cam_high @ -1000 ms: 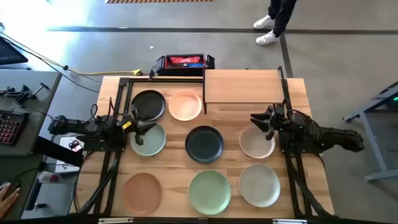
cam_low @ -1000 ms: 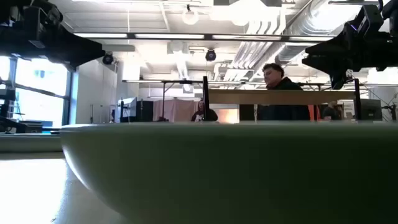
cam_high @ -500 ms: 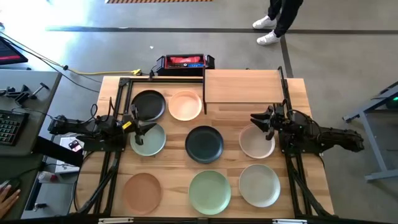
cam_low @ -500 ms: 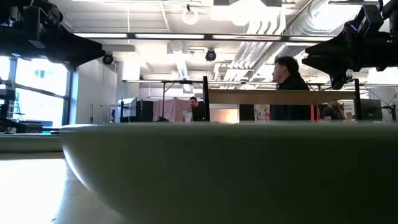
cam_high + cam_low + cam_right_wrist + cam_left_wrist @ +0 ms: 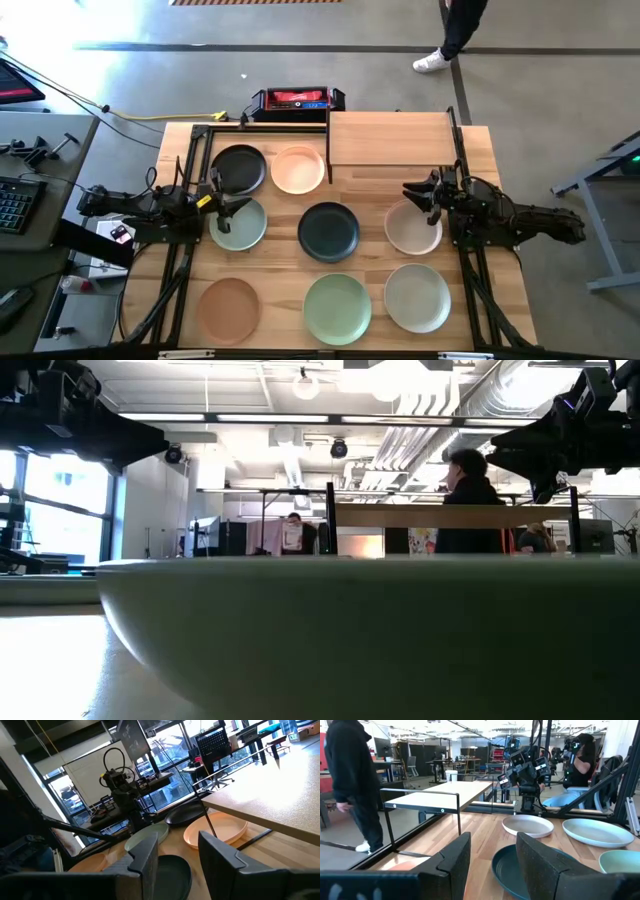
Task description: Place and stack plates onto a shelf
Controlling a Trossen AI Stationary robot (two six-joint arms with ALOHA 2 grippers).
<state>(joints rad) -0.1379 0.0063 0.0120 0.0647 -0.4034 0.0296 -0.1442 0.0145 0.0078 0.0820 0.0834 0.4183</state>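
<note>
This is a robotics lab in an open, industrial hall. Exposed ducts (image 5: 440, 405) and pipes run under the ceiling above strip lights. The floor is bare concrete (image 5: 250, 65). At nine o'clock of the slatted wooden table (image 5: 480, 160) stands a grey bench with a keyboard (image 5: 18, 205). Beyond it are monitors (image 5: 215, 742), more robot rigs (image 5: 122, 787) and big windows (image 5: 60, 510).
</note>
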